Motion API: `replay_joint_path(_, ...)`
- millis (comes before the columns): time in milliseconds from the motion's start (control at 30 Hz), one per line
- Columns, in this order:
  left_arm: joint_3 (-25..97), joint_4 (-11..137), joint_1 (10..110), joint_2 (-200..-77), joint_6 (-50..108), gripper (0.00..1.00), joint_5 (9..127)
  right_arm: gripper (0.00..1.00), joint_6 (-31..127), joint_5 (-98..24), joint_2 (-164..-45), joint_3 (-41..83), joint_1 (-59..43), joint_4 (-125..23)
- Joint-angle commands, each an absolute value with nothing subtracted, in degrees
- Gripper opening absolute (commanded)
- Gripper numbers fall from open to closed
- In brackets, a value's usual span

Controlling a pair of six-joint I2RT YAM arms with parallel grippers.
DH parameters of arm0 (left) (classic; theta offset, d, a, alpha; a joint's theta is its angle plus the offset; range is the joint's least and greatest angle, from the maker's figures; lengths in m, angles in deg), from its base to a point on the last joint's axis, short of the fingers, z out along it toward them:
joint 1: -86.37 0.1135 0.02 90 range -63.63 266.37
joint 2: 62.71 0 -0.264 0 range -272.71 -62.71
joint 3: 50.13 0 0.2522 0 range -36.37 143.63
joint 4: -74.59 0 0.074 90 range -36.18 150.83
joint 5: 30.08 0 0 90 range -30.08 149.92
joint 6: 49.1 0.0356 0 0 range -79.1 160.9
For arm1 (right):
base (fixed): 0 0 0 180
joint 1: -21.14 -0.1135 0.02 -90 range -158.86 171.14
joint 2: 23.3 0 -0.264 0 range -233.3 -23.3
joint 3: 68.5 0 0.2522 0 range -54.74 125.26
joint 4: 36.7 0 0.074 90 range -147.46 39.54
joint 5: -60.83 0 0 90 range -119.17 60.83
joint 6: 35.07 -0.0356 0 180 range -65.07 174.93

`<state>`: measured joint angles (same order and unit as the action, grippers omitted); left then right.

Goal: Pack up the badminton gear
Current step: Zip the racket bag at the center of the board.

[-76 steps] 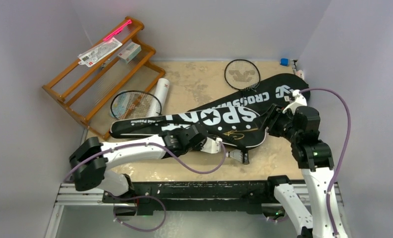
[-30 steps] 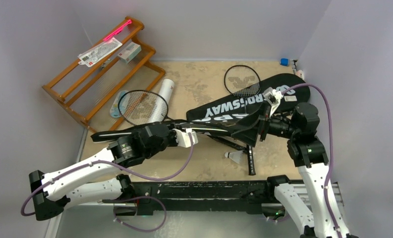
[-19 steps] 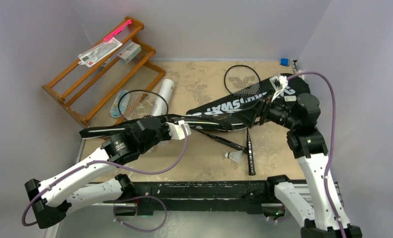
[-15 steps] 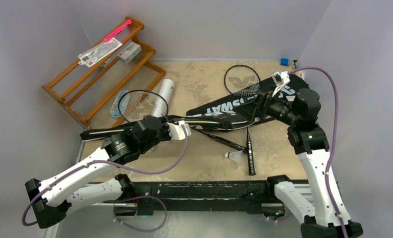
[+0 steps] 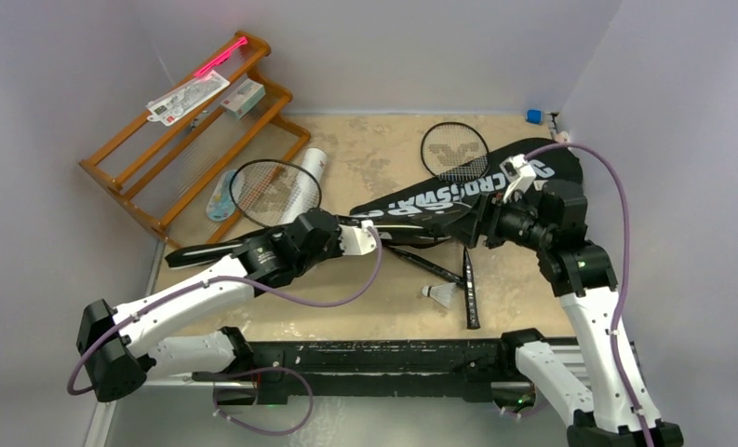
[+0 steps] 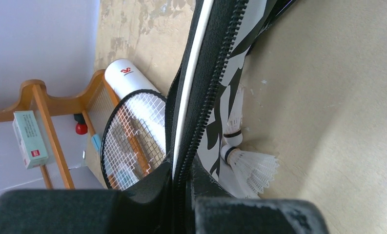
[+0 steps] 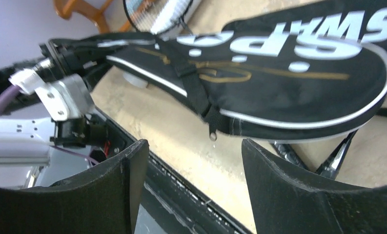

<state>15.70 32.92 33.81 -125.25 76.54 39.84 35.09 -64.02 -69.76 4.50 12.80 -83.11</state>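
- Overhead view: soft, even light from above; the pale walls point(image 5: 439, 47) take a lilac-grey cast, and the tan counter point(image 5: 383, 149) is bright without glare.
- Shadows there are faint and short, hugging the black bag point(image 5: 439, 197).
- Left wrist view: the shuttlecock point(image 6: 250, 168) and racket point(image 6: 132, 131) are crisp, while the left tool point(image 6: 181, 209) is a dark, unfocused mass along the bottom edge.
- Soft shadow dims parts of the counter at lower right in that view.
- Right wrist view: blur smears the bag's white lettering; the right tool point(image 7: 191, 195) is black and soft-edged close to the lens, and the scene sits tilted.
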Motion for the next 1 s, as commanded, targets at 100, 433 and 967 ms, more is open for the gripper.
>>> replay_joint_path(100,21.26,42.24,33.98,-132.22,79.54,0.00,33.55,0.66,35.63,-51.39,-70.85,-0.74,4.76,-82.86)
replay_joint_path(433,17.47,46.05,33.92,-133.20,79.61,0.00,34.16,0.60,37.48,-43.33,-73.56,0.52,3.82,-83.32)
replay_joint_path(967,17.59,44.37,33.98,-133.39,78.72,0.00,35.13,0.49,37.30,-45.69,-79.37,0.98,2.69,-79.62)
